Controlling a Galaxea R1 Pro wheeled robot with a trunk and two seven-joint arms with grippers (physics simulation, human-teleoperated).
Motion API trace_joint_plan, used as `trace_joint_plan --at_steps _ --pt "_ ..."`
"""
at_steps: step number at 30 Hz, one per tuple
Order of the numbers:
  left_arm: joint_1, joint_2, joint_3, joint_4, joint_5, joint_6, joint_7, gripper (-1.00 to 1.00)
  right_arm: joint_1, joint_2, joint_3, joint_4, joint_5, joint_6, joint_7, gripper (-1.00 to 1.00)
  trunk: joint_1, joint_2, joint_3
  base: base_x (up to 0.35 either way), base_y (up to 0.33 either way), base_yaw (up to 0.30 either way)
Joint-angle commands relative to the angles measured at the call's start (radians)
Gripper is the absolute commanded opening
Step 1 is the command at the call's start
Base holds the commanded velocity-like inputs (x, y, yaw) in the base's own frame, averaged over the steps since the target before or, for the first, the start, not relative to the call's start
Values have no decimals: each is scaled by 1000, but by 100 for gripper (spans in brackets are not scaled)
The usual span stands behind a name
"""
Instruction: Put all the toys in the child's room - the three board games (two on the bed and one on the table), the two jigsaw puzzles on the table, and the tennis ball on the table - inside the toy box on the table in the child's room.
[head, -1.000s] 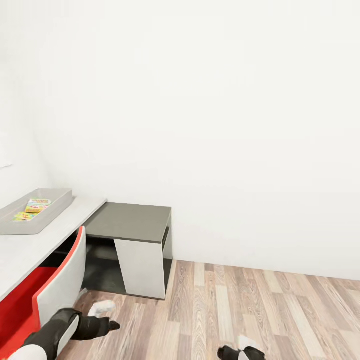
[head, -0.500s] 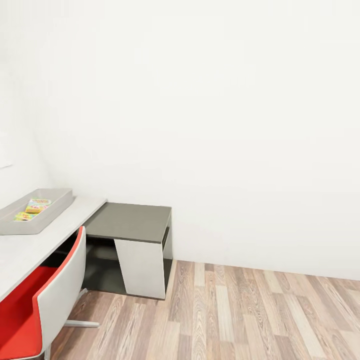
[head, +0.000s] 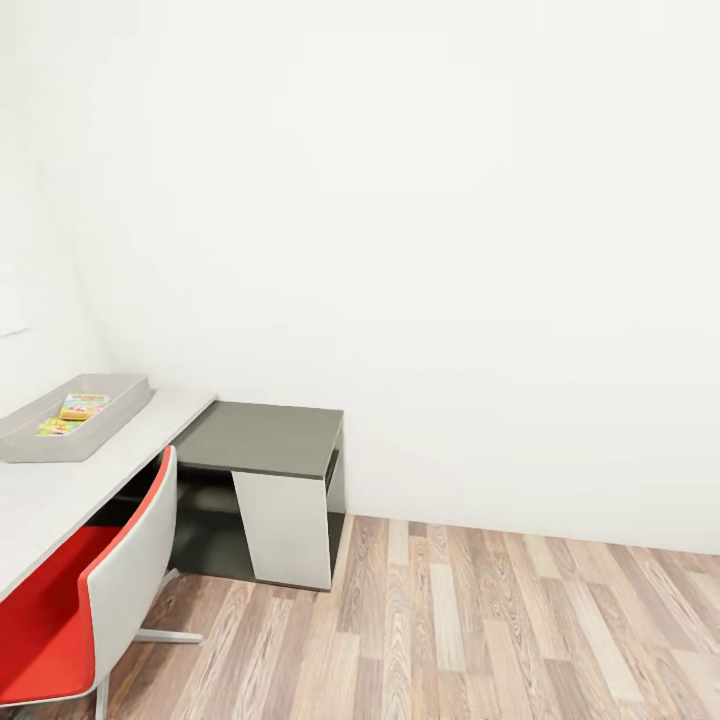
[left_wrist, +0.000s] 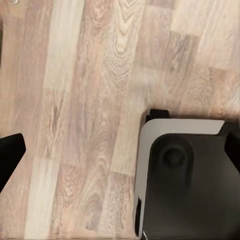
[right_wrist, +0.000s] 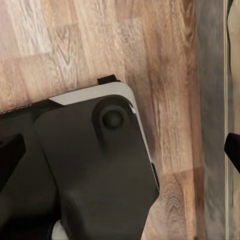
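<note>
"Left wrist view: how does the left claw (left_wrist: 121, 150) stand?" asks the first.

"Released. One black fingertip (left_wrist: 10, 155) sits at each edge of the picture, with nothing between them but the plank floor (left_wrist: 80, 100) and the robot's own dark base (left_wrist: 190, 185). The right claw (right_wrist: 121, 152) is the same: spread wide, empty, pointing down."

"Why hang them like that?"

"Most likely for travel. Both arms hang low beside the base, so they seem tucked out of the way while the robot is not working at anything."

"And the toy box?"

"In the head view it is at the far left, a grey tray (head: 118, 405) at the wall end of the table (head: 60, 490), well apart from both claws and higher than they are. Two colourful boxes (head: 82, 406) already lie in it. The red-and-white chair (head: 130, 570) is pushed in at the table, and the dark side unit (head: 265, 440) joins the table's end."

"Anything left to collect?"

"No loose toy shows."
</note>
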Motion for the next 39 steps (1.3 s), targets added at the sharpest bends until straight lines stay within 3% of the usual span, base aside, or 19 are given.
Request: trace_joint_plan --at_steps 1,6,12,21,39 --pt "4 0 4 1 3 -4 -2 100 0 2 9 1 -9 -5 -3 100 1 -2 -3 -3 0 -113" --pt "31 -2 5 3 3 -3 0 100 1 16 11 2 -12 -6 -2 100 1 -2 -5 -1 0 -150" --pt "41 -6 11 -3 4 -13 0 100 1 8 9 1 -20 -7 -8 100 1 -2 -6 0 0 -26" --pt "43 -44 12 -1 4 -12 0 100 1 -4 5 1 -19 -8 -8 100 1 -2 -6 0 0 -1" --pt "43 -48 11 -2 2 -14 0 100 1 -5 5 1 -19 -8 -8 100 1 -2 -6 0 0 0"
